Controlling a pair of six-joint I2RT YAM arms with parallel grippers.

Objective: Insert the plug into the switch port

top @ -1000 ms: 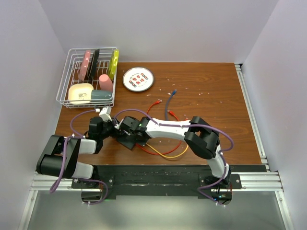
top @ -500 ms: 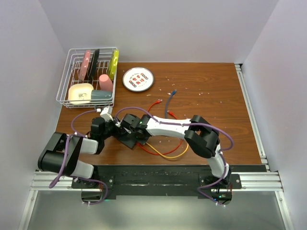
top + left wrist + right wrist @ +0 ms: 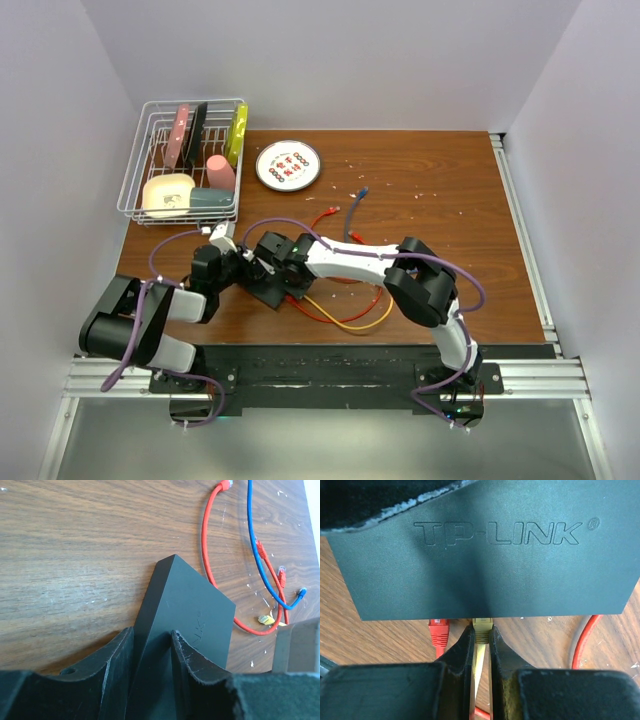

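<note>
table (image 3: pixel 450 200): brown wood with crumbs scattered over it; both arms reach in to the near-left part.
rack (image 3: pixel 185 160): wire, far-left corner, holding dishes. Not part of the job.
plate (image 3: pixel 288 165): round, white, far side, just right of the rack, well apart from the work.
switch (image 3: pixel 485 570): flat black box, near-left on the table between the two hands. The port edge faces the right hand; the ports themselves are hidden under the top face.
left hand (image 3: pixel 150 645): clamped on one corner of the switch, bracing it against the table.
right hand (image 3: pixel 481 637): fingers pinched together on the plug, pointed straight at the port edge.
cables: red cable (image 3: pixel 207 555) and blue cable (image 3: pixel 252 540) lie loose on the far-right side of the switch; yellow cable (image 3: pixel 365 322) loops along the near side.
plug (image 3: pixel 482 626): yellow, its tip at the switch edge. How deep it sits, I cannot tell.
red plug (image 3: pixel 439 630): just left of the yellow one at the same edge; seated or only lying there, unclear.
step: insertion, final approach or seating, by my read.
next move: likely the right hand opens to let go of the plug, then the left hand lets go of the switch.
</note>
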